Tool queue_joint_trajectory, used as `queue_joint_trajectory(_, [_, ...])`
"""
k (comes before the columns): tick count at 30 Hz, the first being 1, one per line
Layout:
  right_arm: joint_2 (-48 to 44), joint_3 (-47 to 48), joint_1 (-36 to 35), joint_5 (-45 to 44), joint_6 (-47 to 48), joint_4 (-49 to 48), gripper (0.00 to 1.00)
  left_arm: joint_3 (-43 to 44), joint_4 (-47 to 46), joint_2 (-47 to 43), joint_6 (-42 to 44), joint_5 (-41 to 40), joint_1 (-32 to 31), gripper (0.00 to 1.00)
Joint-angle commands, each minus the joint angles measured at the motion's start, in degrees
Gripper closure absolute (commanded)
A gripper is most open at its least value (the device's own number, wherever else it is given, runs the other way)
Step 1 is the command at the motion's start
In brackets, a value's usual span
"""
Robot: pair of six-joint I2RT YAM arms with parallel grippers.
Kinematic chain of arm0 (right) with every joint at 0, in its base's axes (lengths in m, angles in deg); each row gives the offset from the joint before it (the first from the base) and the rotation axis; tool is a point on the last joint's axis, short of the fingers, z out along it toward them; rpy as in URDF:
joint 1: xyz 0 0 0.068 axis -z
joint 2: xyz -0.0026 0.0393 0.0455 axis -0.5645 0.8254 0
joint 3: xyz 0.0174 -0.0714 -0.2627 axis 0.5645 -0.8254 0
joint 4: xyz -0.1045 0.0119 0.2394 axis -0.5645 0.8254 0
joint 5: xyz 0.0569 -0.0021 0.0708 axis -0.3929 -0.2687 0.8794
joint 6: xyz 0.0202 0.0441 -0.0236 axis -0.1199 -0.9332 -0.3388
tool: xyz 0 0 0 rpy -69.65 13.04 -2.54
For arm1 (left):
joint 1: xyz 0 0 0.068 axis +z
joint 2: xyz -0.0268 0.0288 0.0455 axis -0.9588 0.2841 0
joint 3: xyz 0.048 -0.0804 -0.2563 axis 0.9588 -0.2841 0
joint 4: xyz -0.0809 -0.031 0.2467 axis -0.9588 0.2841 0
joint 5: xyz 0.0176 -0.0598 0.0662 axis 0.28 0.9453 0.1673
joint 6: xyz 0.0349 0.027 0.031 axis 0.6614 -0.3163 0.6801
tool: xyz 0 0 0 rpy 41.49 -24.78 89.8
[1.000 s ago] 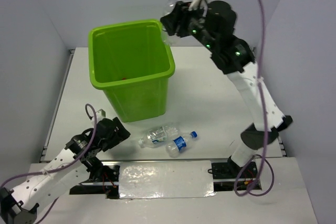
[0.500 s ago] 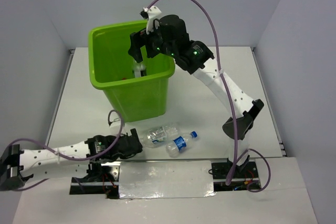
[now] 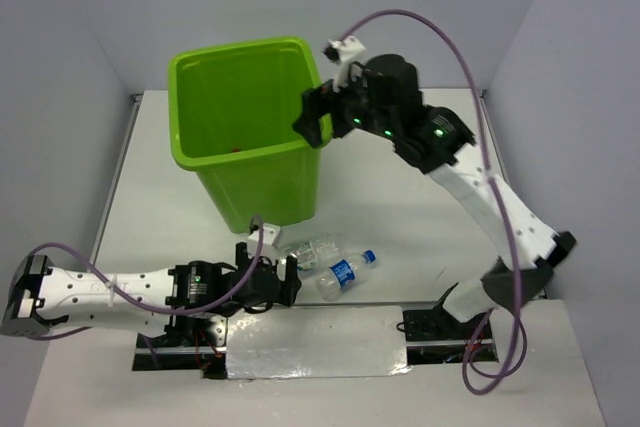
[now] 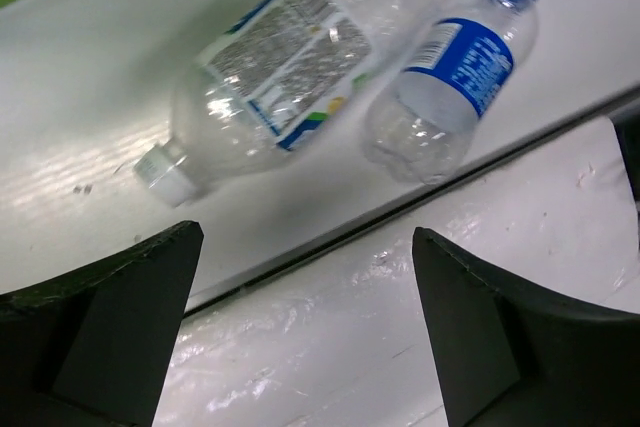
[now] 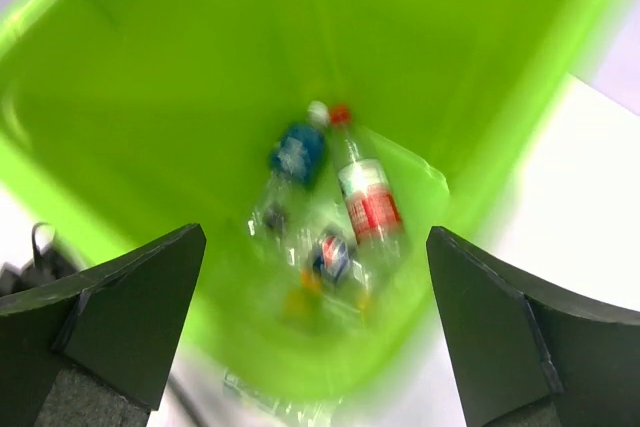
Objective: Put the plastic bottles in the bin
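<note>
green bin (image 3: pixel 262 185) — several bottles (image 5: pixel 367 197) inside

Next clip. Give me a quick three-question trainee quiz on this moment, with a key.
1. True or false: the right hand above the bin grips a bottle.
2. How many bottles lie on the table outside the bin? A one, B two, C four.
3. Fill in: the left hand is nearest a bottle with a ___ cap.
Key: 1 false, it is open and empty. 2 B, the other being the blue-capped bottle. 3 white.
</note>
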Motion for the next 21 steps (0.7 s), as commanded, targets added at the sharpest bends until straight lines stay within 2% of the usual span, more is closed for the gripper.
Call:
queue_joint_trajectory(1, [-13.6, -9.8, 3.5, -0.2, -4.1, -3.0, 0.00, 1.1, -10.8, 2.3, 18.6, 2.8, -0.6, 0.01])
queue_joint_trajectory(5, [-28.3, -31.0, 8.6, 0.5, -9.9, -10.5, 0.00, 3.6, -14.3, 6.1, 26.7, 2.2, -0.7, 0.01])
queue_joint_trajectory(7, [-35.4, -36.7, 11.4, 1.6, -12.9, -12.0, 0.00, 4.2, -14.8, 8.2, 29.8, -0.4, -0.6, 0.01])
queue_joint_trajectory(10, [-40.6, -45.4, 13.4, 0.9, -16.2, -10.6, 0.00, 4.2, -16.0, 9.6, 34.3, -2.6, -0.6, 0.01])
queue_joint_trajectory(13, [-44.2, -48.0, 14.2, 0.2, -17.0, -7.3, 0.00, 1.8, -20.1, 9.1, 38.7, 1.5, 1.6, 0.01])
queue_joint_trajectory(17, [-47.2, -50.0, 14.2, -1.2, -17.5, -5.7, 0.00, -1.5, -25.3, 6.7, 40.6, 14.0, 12.3, 0.01])
queue_joint_trajectory(21, [-47.7, -50.9, 14.4, -1.5, -17.3, -5.8, 0.00, -3.6, -28.3, 5.1, 42.2, 17.6, 13.2, 0.01])
